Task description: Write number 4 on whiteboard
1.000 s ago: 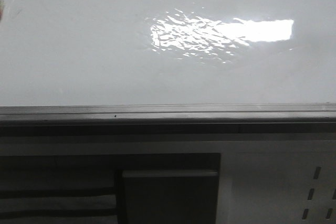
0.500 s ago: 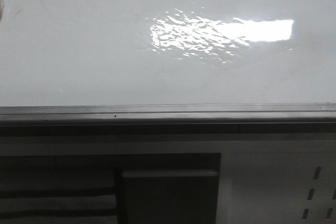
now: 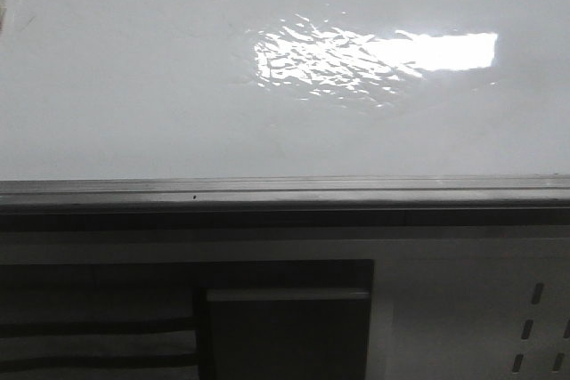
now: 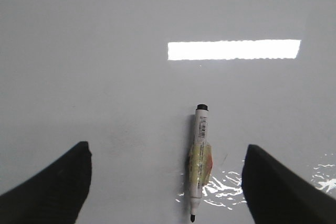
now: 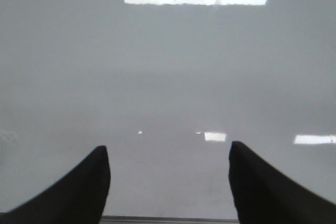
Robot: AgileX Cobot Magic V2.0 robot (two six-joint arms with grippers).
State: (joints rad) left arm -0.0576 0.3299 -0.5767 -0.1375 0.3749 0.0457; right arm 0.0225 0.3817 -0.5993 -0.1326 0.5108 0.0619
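The whiteboard (image 3: 134,86) fills the upper front view, glossy white with a rippled light reflection and a grey metal rim (image 3: 285,186) along its near edge. No number 4 shows on it in any view. In the left wrist view a white marker (image 4: 198,161) with yellowish tape round its barrel lies flat on the board, uncapped black tip toward the camera. My left gripper (image 4: 167,169) is open above the board, the marker between its fingers, nearer one finger, untouched. My right gripper (image 5: 169,174) is open and empty over bare board (image 5: 168,77), near the rim (image 5: 168,219).
Below the board's rim in the front view are a dark recess with a grey box (image 3: 287,331) and a grey perforated panel (image 3: 534,318) at the right. A faint thin mark (image 4: 224,157) lies on the board beside the marker.
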